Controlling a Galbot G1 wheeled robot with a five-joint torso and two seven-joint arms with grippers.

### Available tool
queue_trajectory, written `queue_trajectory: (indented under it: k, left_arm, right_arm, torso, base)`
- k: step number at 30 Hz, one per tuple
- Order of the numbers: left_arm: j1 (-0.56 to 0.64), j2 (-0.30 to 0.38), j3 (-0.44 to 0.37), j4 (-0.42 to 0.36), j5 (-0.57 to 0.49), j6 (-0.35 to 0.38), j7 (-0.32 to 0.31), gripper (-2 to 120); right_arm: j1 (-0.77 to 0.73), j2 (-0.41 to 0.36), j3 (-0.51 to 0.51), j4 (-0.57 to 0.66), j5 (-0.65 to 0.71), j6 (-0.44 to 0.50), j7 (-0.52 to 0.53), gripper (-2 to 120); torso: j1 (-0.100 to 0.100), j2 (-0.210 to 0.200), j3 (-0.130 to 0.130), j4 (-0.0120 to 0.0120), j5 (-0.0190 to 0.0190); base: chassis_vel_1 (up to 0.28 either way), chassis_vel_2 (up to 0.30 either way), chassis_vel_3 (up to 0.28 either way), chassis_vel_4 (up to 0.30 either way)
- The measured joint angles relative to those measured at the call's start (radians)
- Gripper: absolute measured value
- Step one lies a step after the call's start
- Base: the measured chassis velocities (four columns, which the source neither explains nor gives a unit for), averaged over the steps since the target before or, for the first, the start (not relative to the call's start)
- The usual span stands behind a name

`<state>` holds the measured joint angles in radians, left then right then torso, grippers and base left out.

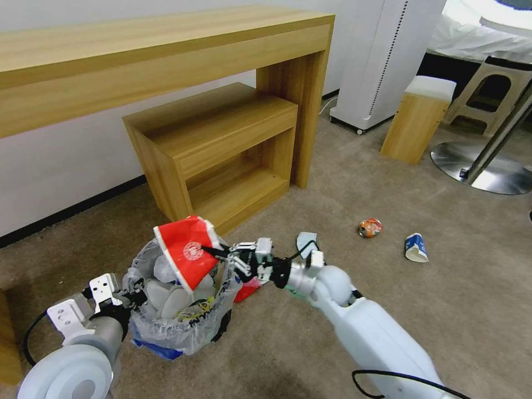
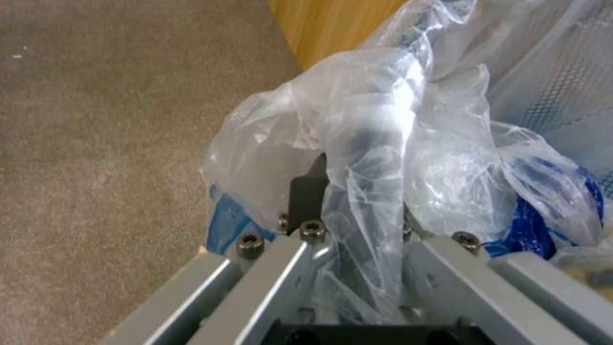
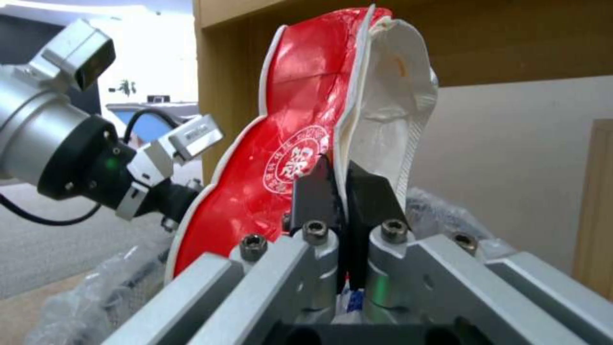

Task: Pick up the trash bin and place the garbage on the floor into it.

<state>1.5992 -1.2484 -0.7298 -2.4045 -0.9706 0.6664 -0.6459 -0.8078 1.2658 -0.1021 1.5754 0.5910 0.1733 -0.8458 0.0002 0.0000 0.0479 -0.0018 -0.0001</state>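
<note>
Ideally, right pincer point(image 1: 213, 253), clenching the red wrapper point(image 1: 185, 249), is centering over the trash bin point(image 1: 183, 327) before releasing; left pincer point(image 1: 134, 297) is gripping its rim.

Beige carpet floor point(image 1: 332, 210) with litter and furniture standing on it.

A crushed orange can point(image 1: 370, 227) and a blue-white paper cup point(image 1: 415, 247) lay apart on the open carpet to the right, and a small pale scrap point(image 1: 306, 242) lay nearer the middle. The bag-lined trash bin point(image 1: 177, 327) was at lower left, a red wrapper point(image 1: 247, 290) just beside it. Behind stood a wooden console point(image 1: 166, 50), a low shelf unit point(image 1: 216, 149), a small wooden block stool point(image 1: 417, 119) and a round metal base point(image 1: 487, 172).
</note>
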Motion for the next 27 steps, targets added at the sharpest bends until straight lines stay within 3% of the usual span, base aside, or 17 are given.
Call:
queue_trajectory:
  k: [14,17,20,21,27]
  left_arm:
    - [-0.018,0.011,-0.027,0.014,-0.027,0.004,-0.003,0]
    - [-0.023,0.015,-0.036,0.023,-0.033,0.005,-0.004,0]
    - [-0.025,0.015,-0.04,0.026,-0.035,0.005,-0.005,0]
    - [-0.025,0.016,-0.044,0.028,-0.036,0.005,-0.005,0]
    - [-0.03,0.019,-0.057,0.035,-0.039,0.005,-0.004,0]
  right_arm:
    - [-0.028,-0.049,0.036,0.053,-0.006,-0.024,-0.101,48]
    - [-0.052,-0.096,0.065,0.081,0.002,-0.024,-0.127,64]
    - [-0.064,-0.13,0.081,0.093,0.002,-0.024,-0.134,70]
    - [-0.072,-0.161,0.093,0.1,0.002,-0.023,-0.141,78]
    - [-0.091,-0.225,0.136,0.123,0.018,-0.016,-0.147,96]
  torso:
    - [0.0,0.0,0.0,-0.0001,0.0003]
    - [0.0,0.0,0.0,-0.0001,0.0004]
    - [0.0,0.0,0.0,-0.0002,0.0003]
    - [0.0,0.0,0.0,-0.0002,0.0003]
    - [0.0,0.0,0.0,-0.0002,0.0004]
  base:
    - [0.0,0.0,0.0,0.0]
    - [0.0,0.0,0.0,0.0]
    - [0.0,0.0,0.0,0.0]
    - [0.0,0.0,0.0,0.0]
    - [0.0,0.0,0.0,0.0]
